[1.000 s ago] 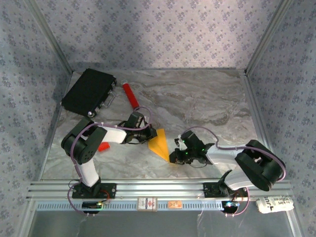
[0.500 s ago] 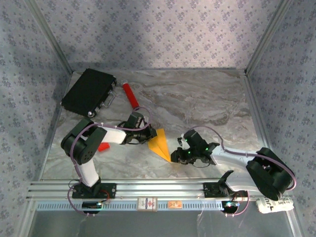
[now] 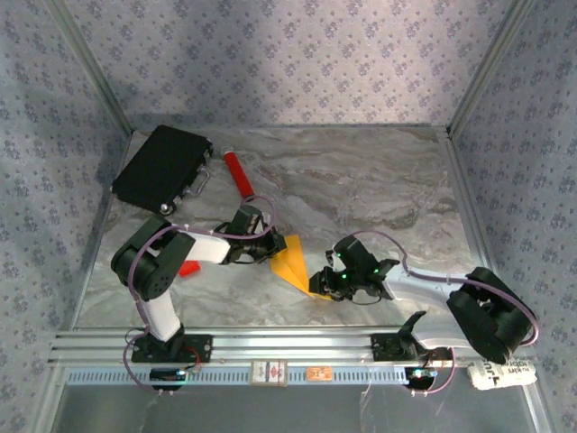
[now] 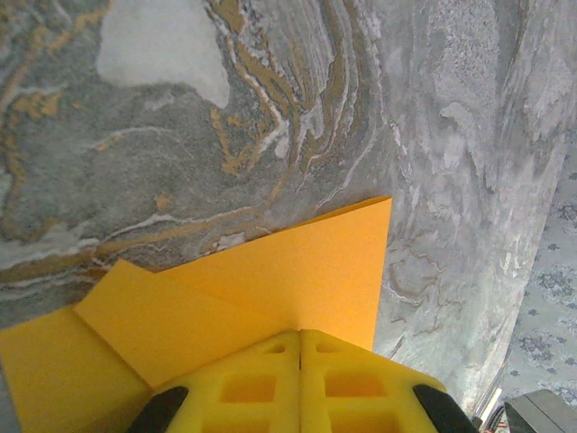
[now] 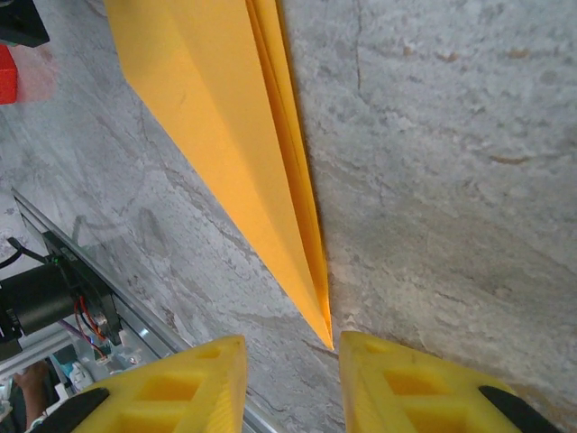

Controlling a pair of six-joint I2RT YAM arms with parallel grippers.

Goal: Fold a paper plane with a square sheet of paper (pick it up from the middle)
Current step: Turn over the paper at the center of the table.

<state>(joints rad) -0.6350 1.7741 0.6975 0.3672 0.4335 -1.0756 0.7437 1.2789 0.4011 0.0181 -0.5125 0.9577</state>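
Marbled grey table (image 3: 388, 180) carries the square sheet of paper (image 3: 290, 260), already creased into a long pointed shape. It lies nearer the arm bases than the black case (image 3: 162, 167), off to its right. The left gripper (image 4: 300, 336), fingers pressed together, rests on the wide end. The right gripper (image 5: 290, 347) stands narrowly parted astride the tip. Folding looks well advanced; the wing folds likely remain.

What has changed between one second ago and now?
The right gripper opened its jaws and shifted slightly right; the pointed tip of the paper now lies free between them. The left gripper stayed shut, pressing on the wide end. The paper, black case and red cylinder kept their places.
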